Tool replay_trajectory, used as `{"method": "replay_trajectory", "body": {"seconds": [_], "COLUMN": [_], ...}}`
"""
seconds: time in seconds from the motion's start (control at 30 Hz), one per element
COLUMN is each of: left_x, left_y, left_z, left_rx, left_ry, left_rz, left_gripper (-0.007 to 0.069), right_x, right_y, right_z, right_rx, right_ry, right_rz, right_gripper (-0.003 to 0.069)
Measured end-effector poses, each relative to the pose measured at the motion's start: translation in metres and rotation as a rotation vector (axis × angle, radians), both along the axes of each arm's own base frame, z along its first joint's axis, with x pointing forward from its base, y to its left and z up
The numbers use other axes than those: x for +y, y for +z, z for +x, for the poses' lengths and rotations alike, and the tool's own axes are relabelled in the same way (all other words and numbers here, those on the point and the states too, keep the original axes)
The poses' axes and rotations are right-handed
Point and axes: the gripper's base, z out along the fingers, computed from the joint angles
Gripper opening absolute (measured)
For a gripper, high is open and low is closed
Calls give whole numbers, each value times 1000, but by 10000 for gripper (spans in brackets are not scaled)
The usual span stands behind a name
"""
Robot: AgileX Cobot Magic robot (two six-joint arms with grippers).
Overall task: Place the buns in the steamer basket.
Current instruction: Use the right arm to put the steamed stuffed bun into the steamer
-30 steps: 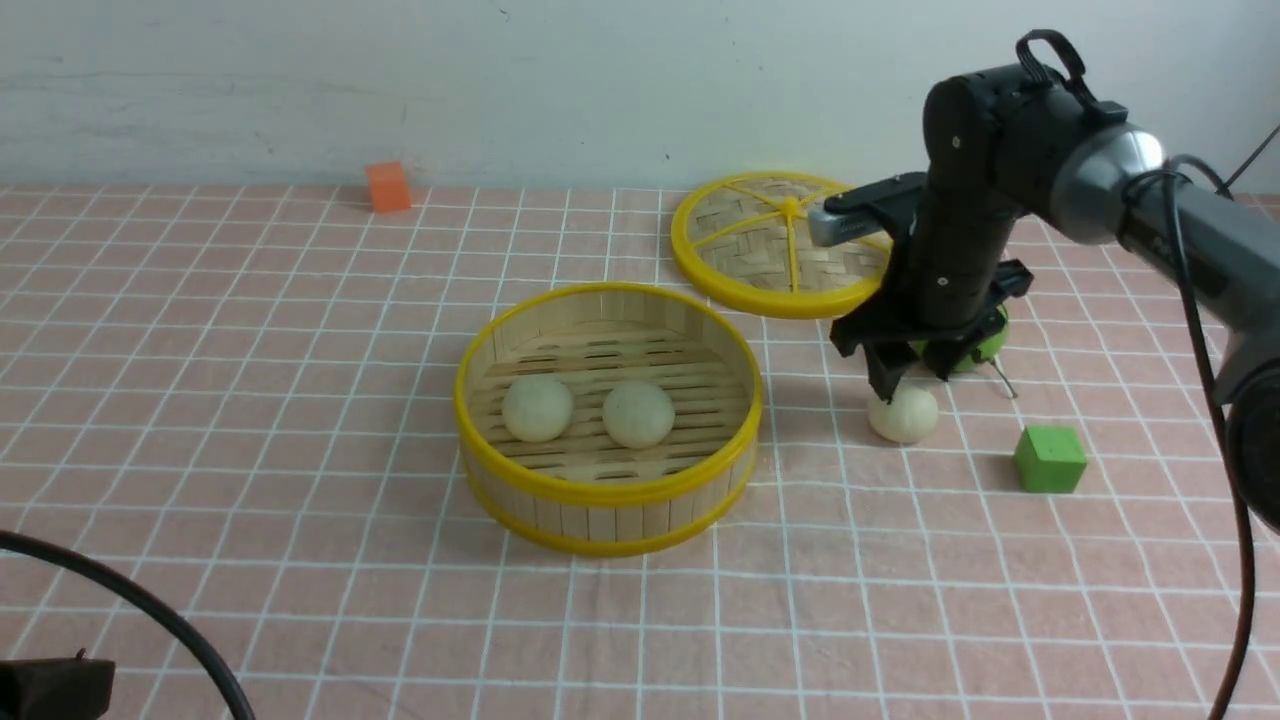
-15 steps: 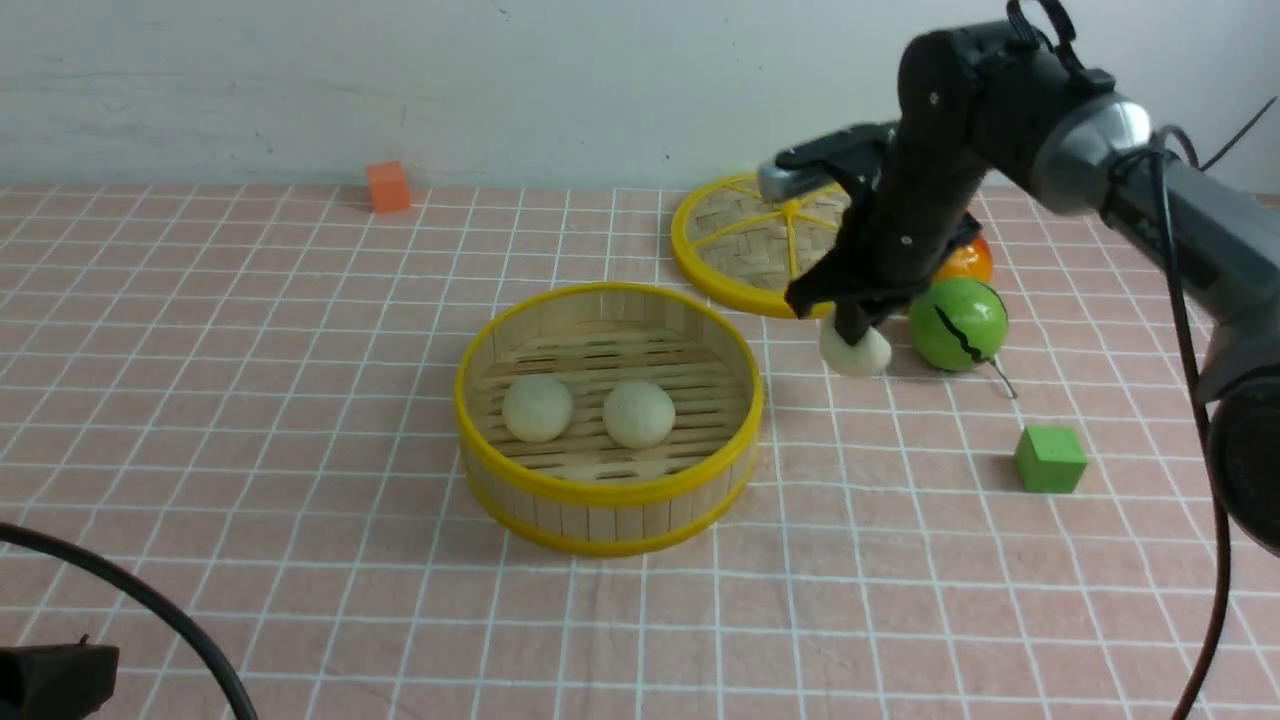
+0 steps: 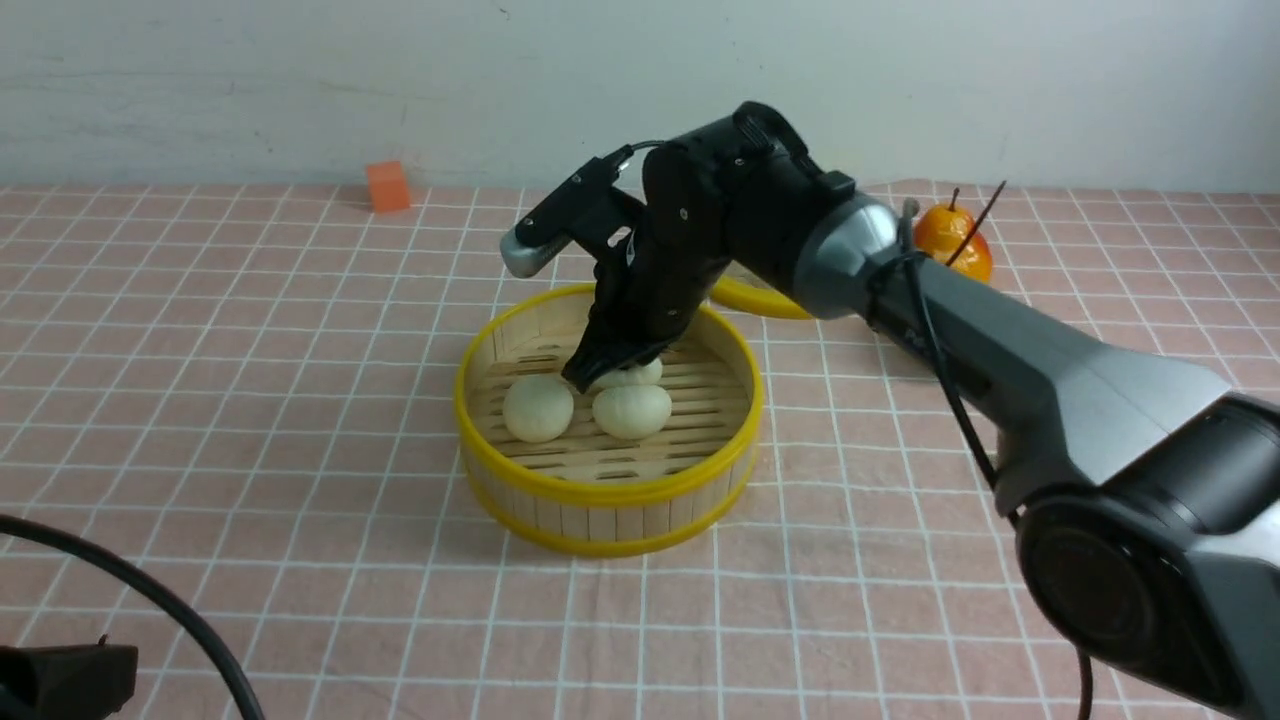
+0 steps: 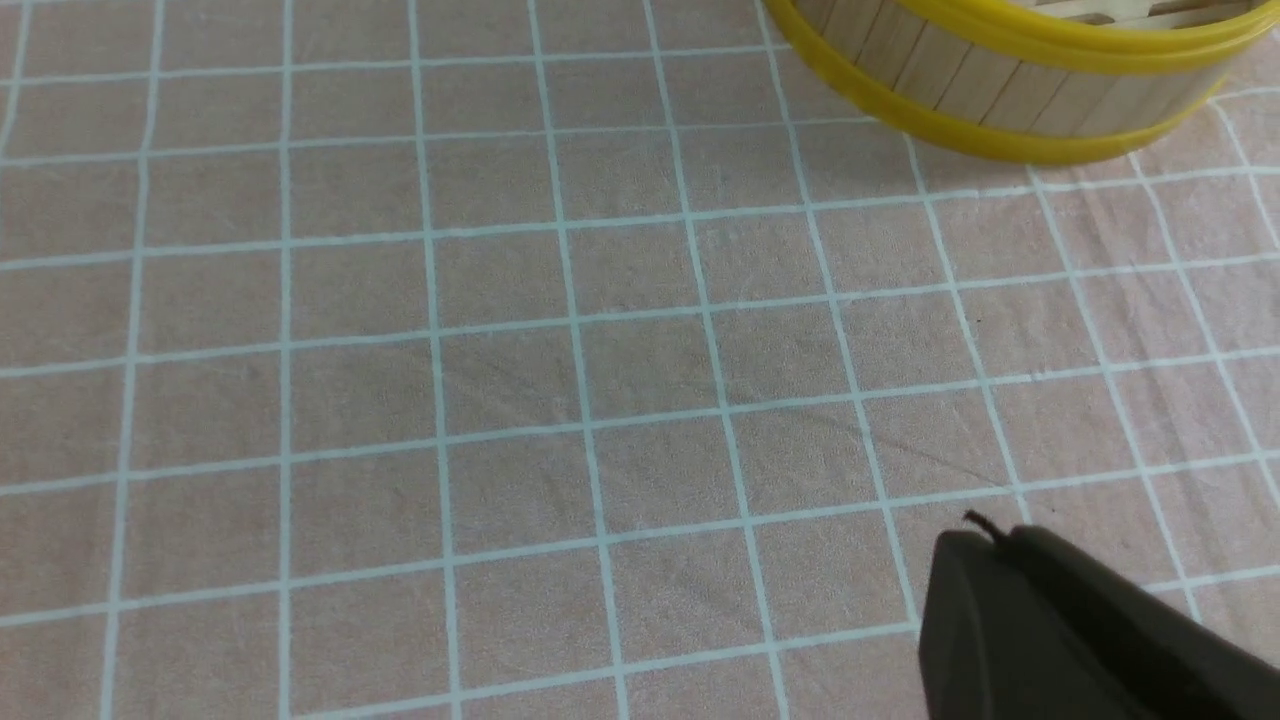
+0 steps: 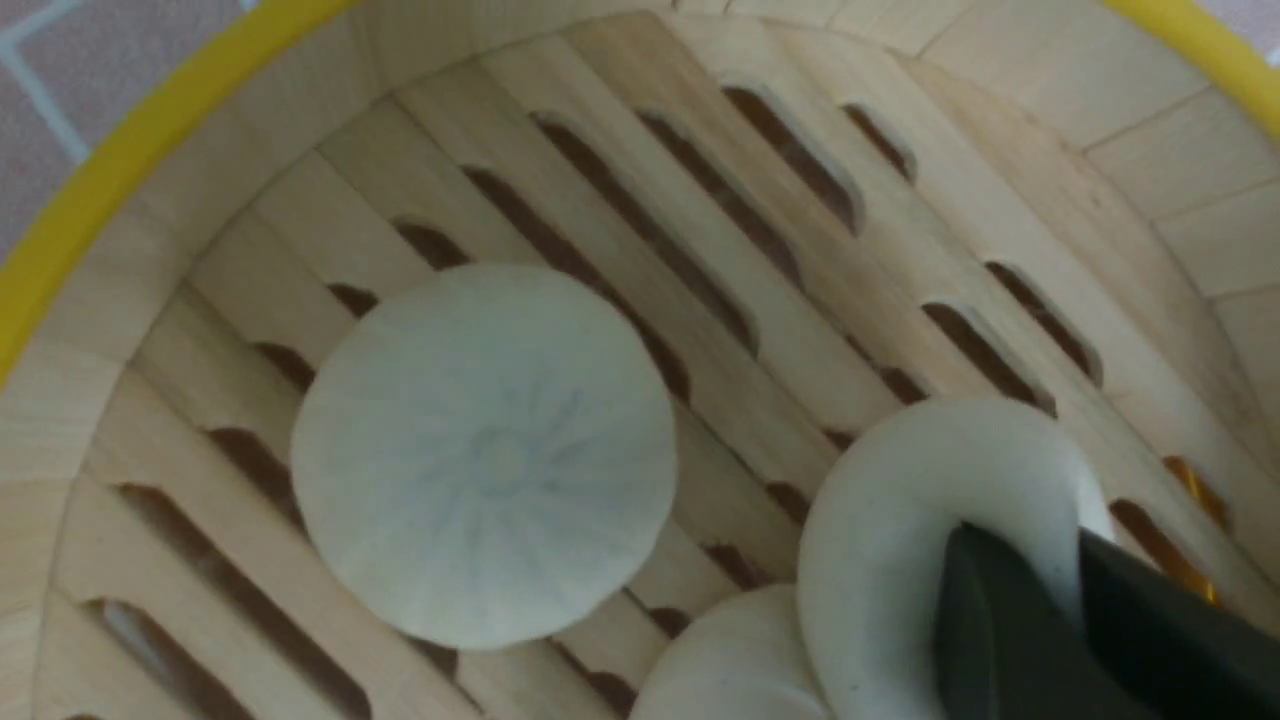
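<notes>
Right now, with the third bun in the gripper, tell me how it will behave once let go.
The held bun dents where the right gripper pinches it, so it is probably soft and light. Being round, it may roll, though the neighbouring bun and the basket wall should stop it. The slotted floor may also steady it.

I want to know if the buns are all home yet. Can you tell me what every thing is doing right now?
steamer basket: upright, no lid on.
two buns: resting on the basket floor.
third bun: inside the basket, pinched by the right gripper.
lid: behind the basket, mostly hidden by the arm.
left gripper: shut, holding nothing.
orange fruit: on the cloth, untouched.
</notes>
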Motion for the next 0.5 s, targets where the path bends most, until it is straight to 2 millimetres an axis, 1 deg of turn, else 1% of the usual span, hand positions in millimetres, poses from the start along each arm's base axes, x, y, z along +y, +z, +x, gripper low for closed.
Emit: {"method": "replay_trajectory", "body": {"seconds": [0.07, 0.17, 0.23, 0.27, 0.3, 0.4, 0.43, 0.47, 0.5], "left_x": [0, 0, 0, 0, 0, 0, 0, 0, 0], "left_y": [0, 0, 0, 0, 0, -1, -1, -1, -1], "left_z": [0, 0, 0, 0, 0, 0, -1, -1, -1], "left_rx": [1, 2, 3, 3, 3, 7, 10, 11, 13], "left_ry": [0, 0, 0, 0, 0, 1, 2, 2, 2], "left_rz": [0, -1, -1, -1, -1, 1, 2, 3, 4], "left_gripper": [4, 4, 4, 4, 4, 4, 4, 4, 4], "right_x": [0, 0, 0, 0, -1, -3, -6, -8, -10], "right_y": [0, 1, 2, 3, 5, 10, 13, 15, 17], "right_z": [0, 0, -1, -1, -2, -4, -5, -6, -5], "right_rx": [-1, 0, -1, -1, 6, 20, 35, 41, 46], "right_ry": [0, 0, 0, 0, 0, -1, -5, -7, -11], "right_rz": [3, 6, 6, 6, 2, -4, -5, -4, -5], "right_gripper": [90, 182, 213, 215, 208, 155, 85, 44, 21]}}
